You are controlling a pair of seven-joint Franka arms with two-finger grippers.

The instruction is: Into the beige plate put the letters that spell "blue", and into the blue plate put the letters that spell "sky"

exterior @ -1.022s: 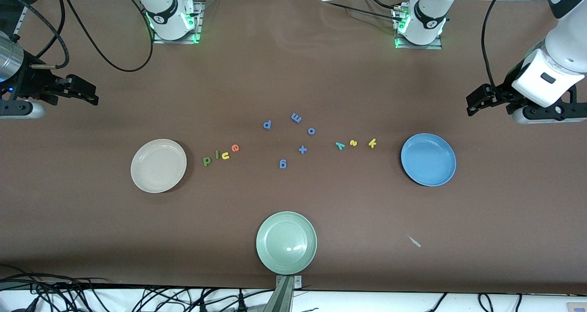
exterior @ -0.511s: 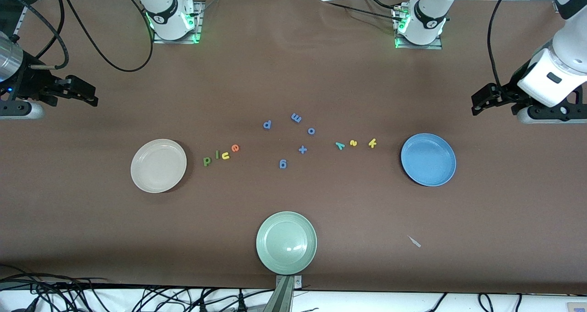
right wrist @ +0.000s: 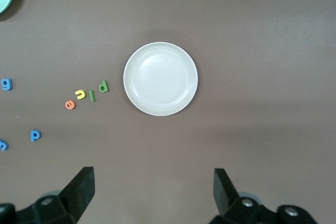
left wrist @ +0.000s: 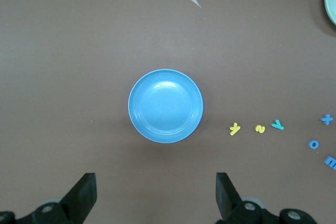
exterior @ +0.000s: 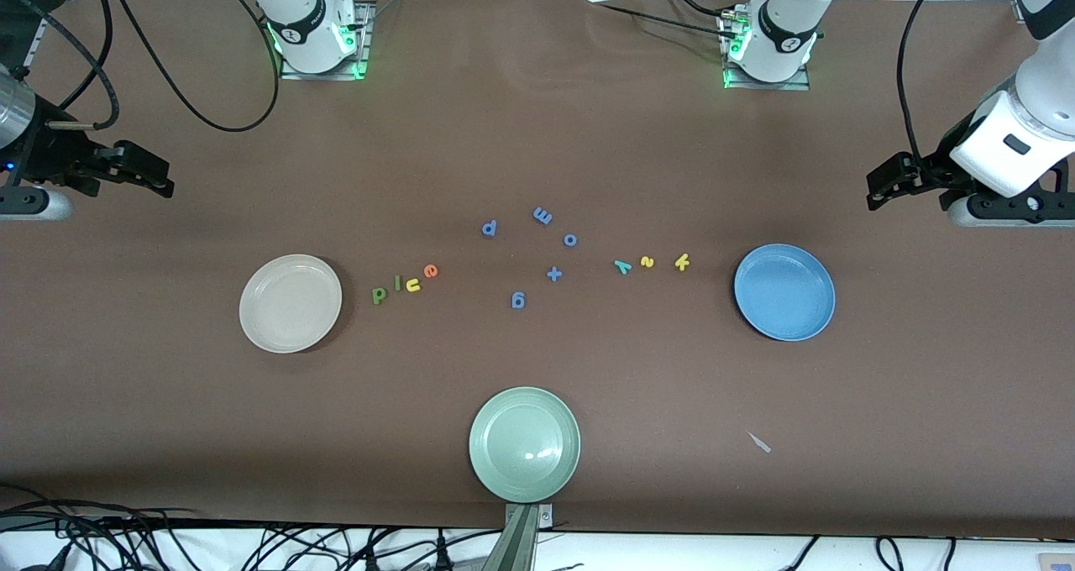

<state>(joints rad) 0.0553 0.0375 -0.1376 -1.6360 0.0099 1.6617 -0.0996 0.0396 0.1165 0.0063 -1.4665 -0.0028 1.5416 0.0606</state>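
Both spread: left tool (exterior: 878, 186) hangs near the blue plate (exterior: 784, 292), right tool (exterior: 159, 176) near the beige plate (exterior: 291, 303).

We see a robotics lab: two arm bases (exterior: 315, 29) bolted on metal plates with green lights along the top of the frame, a brown-covered tabletop (exterior: 537, 134), black cables (exterior: 168, 92) looping at upper left and tangled (exterior: 252, 546) along the bottom edge.
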